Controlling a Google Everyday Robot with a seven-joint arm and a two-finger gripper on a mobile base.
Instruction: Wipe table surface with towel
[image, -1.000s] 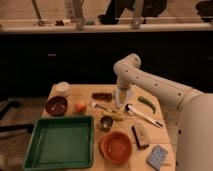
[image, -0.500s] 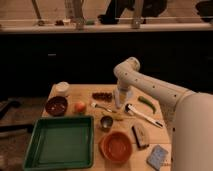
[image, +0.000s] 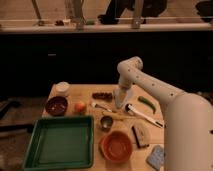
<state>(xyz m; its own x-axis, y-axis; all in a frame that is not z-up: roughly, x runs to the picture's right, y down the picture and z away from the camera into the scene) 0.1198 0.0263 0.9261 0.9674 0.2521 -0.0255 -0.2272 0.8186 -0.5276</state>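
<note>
Two-finger gripper (image: 119, 103) low over middle of light tan wooden table surface (image: 80, 94), fingers spread wide, gripping nothing. Small pale grey-blue cloth towel (image: 144, 134) lies flat near front right, just beside round orange bowl (image: 117, 146).

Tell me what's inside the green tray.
Nothing visible: the green tray lies bare, its whole floor showing, nothing covering it. The gripper hangs beyond it, over the middle of the table surface.
</note>
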